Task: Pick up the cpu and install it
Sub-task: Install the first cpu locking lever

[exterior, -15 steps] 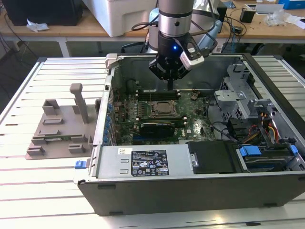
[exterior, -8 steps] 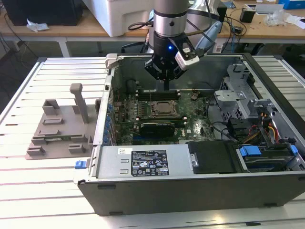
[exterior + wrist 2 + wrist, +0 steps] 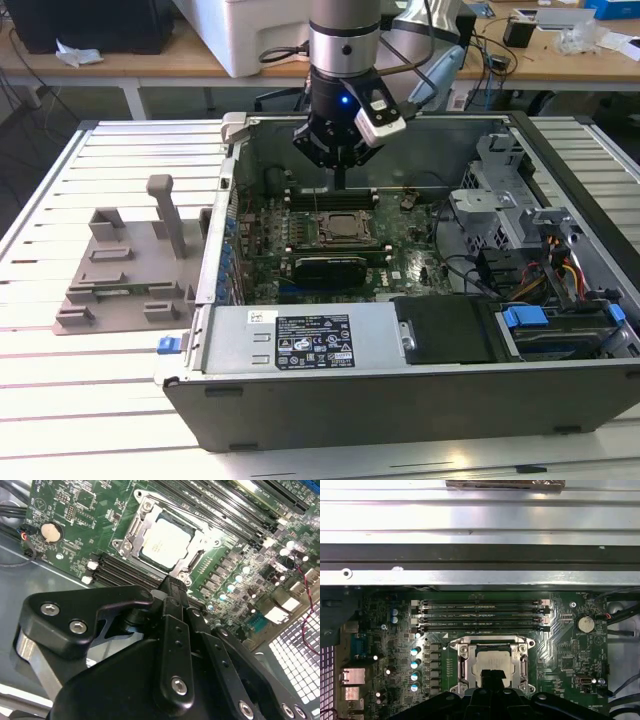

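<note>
In the exterior view, the gripper (image 3: 340, 182) hangs inside the open computer case (image 3: 400, 400), just above the motherboard (image 3: 400, 265) and over the CPU socket (image 3: 343, 228). A grey plastic fixture (image 3: 125, 270) sits on the slatted table (image 3: 60, 380), off to the exterior view's left of the case.

In the second wrist view, the black fingers (image 3: 175, 605) are pressed together with nothing between them. The cpu (image 3: 164, 542) lies flat in the socket frame (image 3: 145, 510), clear of the fingertips.

In the first wrist view, the cpu (image 3: 492, 661) rests in the socket beside the memory slots (image 3: 482, 615).
</note>
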Available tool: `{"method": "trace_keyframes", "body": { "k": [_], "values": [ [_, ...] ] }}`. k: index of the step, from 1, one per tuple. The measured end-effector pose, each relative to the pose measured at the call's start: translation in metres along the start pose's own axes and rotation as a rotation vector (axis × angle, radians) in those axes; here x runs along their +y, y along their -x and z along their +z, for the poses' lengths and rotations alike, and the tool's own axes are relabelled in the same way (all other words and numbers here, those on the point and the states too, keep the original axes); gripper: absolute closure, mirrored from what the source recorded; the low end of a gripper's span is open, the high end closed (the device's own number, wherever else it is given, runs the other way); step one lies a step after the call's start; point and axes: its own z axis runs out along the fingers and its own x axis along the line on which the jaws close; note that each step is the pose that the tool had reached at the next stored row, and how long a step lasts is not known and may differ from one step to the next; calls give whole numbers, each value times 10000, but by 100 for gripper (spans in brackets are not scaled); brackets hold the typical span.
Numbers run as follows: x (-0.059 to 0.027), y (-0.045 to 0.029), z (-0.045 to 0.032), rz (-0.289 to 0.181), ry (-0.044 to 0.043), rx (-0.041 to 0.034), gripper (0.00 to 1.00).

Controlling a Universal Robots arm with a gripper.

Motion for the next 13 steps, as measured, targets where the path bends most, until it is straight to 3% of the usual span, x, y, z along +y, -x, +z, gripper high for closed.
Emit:
{"method": "trace_keyframes", "body": {
  "k": [3,13],
  "values": [
    [-1,-63,-2,0,-1,0,89],
    [-2,-148,-5,0,0,0,89]
  ]
}}
